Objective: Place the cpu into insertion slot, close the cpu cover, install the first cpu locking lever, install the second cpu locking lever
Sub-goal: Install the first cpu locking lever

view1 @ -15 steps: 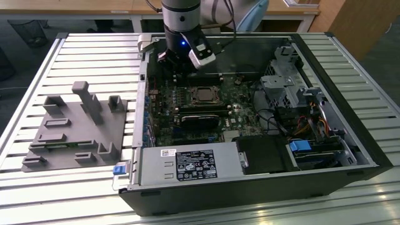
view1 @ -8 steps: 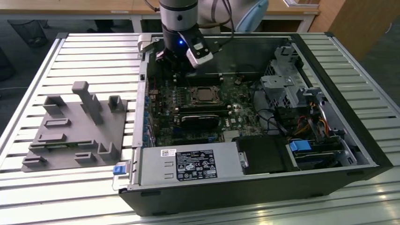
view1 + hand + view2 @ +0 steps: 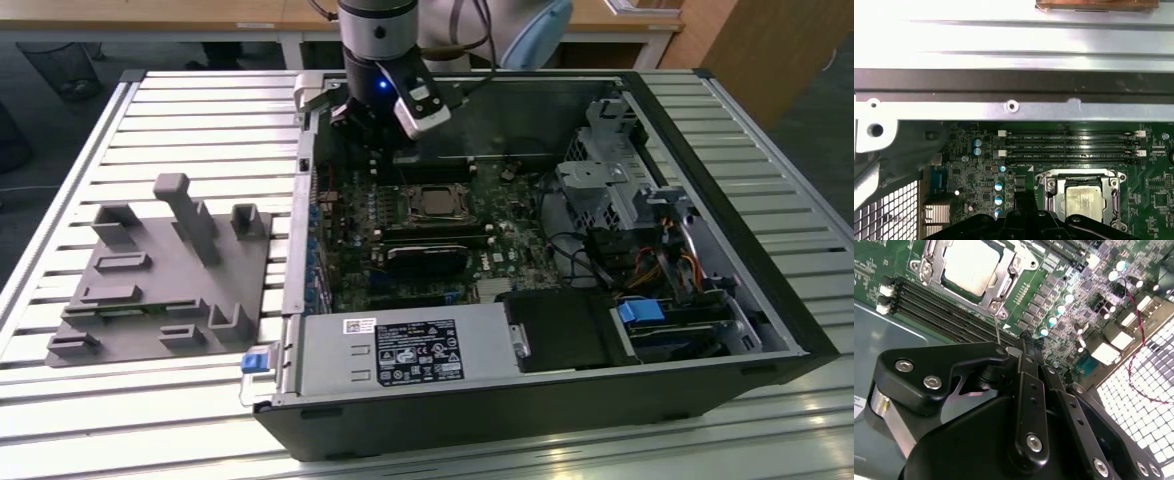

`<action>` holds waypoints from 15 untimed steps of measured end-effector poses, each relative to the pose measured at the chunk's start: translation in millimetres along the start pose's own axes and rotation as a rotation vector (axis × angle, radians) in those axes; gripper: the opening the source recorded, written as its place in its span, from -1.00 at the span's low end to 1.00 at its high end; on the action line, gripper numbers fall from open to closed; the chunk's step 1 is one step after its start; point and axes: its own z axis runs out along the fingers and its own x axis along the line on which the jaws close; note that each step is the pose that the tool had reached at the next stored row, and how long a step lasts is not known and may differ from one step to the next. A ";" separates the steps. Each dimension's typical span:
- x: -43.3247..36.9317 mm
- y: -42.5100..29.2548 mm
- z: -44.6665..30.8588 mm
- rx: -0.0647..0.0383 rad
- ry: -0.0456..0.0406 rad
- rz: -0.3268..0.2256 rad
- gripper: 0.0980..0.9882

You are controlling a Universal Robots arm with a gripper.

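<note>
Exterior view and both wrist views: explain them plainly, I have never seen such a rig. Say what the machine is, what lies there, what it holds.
The machine is a robot arm with a pincer at its end. The exterior view comes from a camera off the arm; both wrist views come from cameras riding on it. On the slatted table lie an open computer case and, at the exterior view's left, a grey tray. The pincer hangs over the case's green board near the cpu, which sits in the insertion slot. Whether the pincer grips anything cannot be told.
</note>
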 end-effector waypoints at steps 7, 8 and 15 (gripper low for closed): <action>0.7 8.7 0.6 0.000 -0.0001 0.000 -0.98; 0.8 9.6 0.7 0.000 -0.0001 0.000 -0.98; -3.0 11.5 1.0 0.000 0.0000 0.000 -0.98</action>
